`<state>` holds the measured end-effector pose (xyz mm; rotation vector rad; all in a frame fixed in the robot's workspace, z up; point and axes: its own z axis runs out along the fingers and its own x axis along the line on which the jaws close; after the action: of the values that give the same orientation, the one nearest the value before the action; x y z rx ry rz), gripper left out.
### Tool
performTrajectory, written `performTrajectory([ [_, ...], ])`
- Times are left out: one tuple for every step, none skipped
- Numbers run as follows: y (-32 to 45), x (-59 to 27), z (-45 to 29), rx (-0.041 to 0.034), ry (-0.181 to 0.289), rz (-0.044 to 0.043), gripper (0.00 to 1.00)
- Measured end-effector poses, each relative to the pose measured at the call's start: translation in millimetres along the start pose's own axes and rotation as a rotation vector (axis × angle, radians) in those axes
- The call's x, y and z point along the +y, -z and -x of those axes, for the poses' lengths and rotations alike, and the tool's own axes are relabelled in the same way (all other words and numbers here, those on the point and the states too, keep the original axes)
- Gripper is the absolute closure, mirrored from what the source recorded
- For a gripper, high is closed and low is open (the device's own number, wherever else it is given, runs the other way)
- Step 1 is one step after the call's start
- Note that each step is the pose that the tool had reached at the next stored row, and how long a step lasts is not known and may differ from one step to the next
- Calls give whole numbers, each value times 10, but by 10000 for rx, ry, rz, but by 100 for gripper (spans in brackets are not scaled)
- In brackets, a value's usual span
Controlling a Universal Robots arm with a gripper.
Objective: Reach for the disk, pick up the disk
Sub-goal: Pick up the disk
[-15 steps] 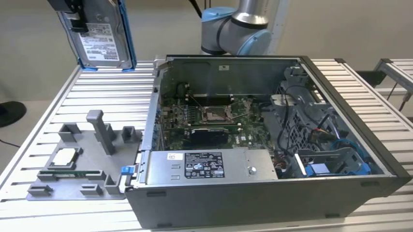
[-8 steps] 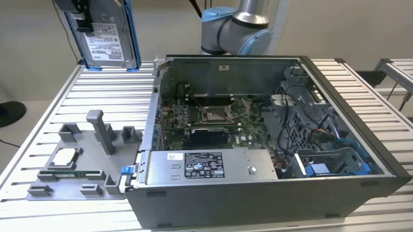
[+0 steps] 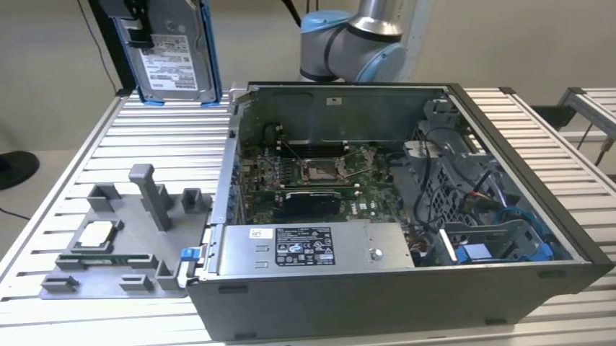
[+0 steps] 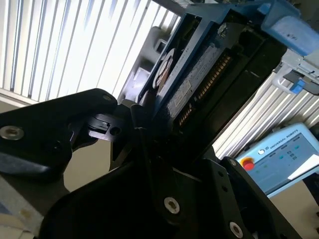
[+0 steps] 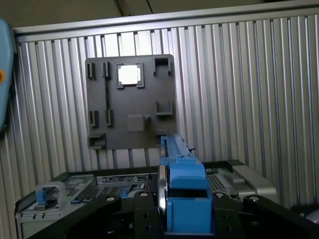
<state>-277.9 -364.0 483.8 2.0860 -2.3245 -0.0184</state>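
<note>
the gripper (image 3: 138, 32) is clamped on the disk (image 3: 175, 58), which stands upright. the disk hangs in the air near a corner of the open computer case (image 3: 385, 303).

Robotics laboratory or test workshop. It was identified by: a slatted aluminium bench (image 3: 77, 166); a jointed robot arm (image 3: 351, 43) seen behind an opened desktop computer case (image 3: 385, 295); a grey fixture plate (image 3: 125, 238) laid beside the case; a teach pendant (image 4: 279, 154) fitted with a red stop button.
</note>
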Motion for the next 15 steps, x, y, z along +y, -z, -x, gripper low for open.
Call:
performTrajectory([
  [0, -20, 2, 0, 0, 0, 100],
  [1, -36, 4, 0, 0, 0, 100],
  [1, -52, 6, 0, 0, 0, 100],
  [1, -68, 7, 0, 0, 0, 100],
  [2, -86, 9, 0, 0, 0, 100],
  [2, -101, 11, 0, 1, 0, 100],
  [3, -118, 13, 0, 1, 0, 100],
  [3, -138, 15, 0, 0, 0, 100],
  [4, -156, 17, 1, 0, 1, 100],
  [4, -173, 19, 0, 0, 0, 100],
  [4, -192, 21, 0, 0, 0, 100],
  [4, -212, 23, 0, 0, 0, 100],
  [5, -228, 25, 0, 0, 0, 100],
  [5, -241, 26, 0, 0, 0, 100],
  [5, -259, 28, 0, 0, 0, 100],
])
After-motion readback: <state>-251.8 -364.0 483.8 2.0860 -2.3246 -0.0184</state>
